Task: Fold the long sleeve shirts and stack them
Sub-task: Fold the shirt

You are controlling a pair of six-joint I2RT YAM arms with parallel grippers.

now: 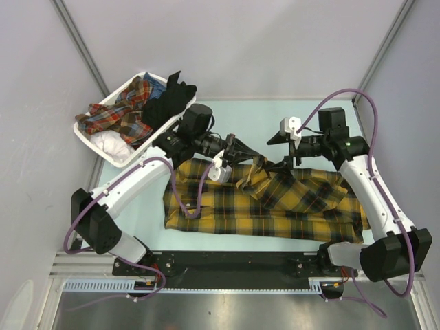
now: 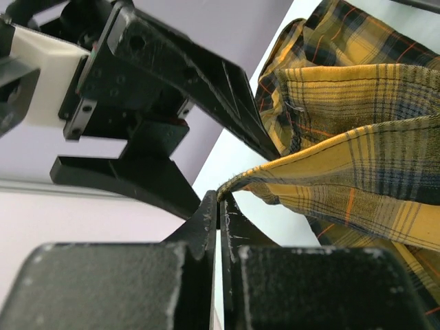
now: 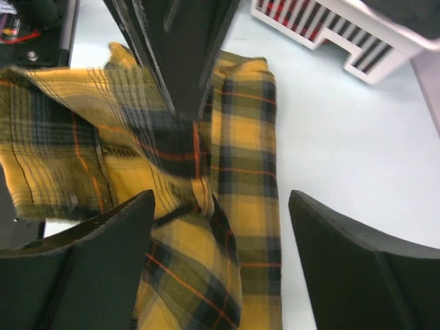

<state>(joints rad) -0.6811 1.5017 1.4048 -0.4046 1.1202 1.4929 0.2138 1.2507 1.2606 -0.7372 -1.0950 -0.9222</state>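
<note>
The shirt [image 1: 275,206], yellow and black plaid, lies spread across the middle of the table [image 1: 302,117], in front of both arm bases. It is wrinkled, and one part is raised near its far edge. This raised part is an edge of cloth pinched by the left gripper [image 2: 218,201], whose jaws are pressed flat together on it. From there the cloth hangs down to the rest of the shirt. The right gripper [image 3: 220,199] is just beside it, above the same raised part, with jaws wide and nothing between them. More clothes are in the basket [image 1: 96,146] at the far left corner.

I think the step is to pass this edge from the left gripper to the right one. To do it well, the left gripper should hold the cloth up and steady, without a twist. It should let go only when the right gripper has hold of the cloth. The right gripper should take a second point of the same edge, so that the cloth stays up.
</note>
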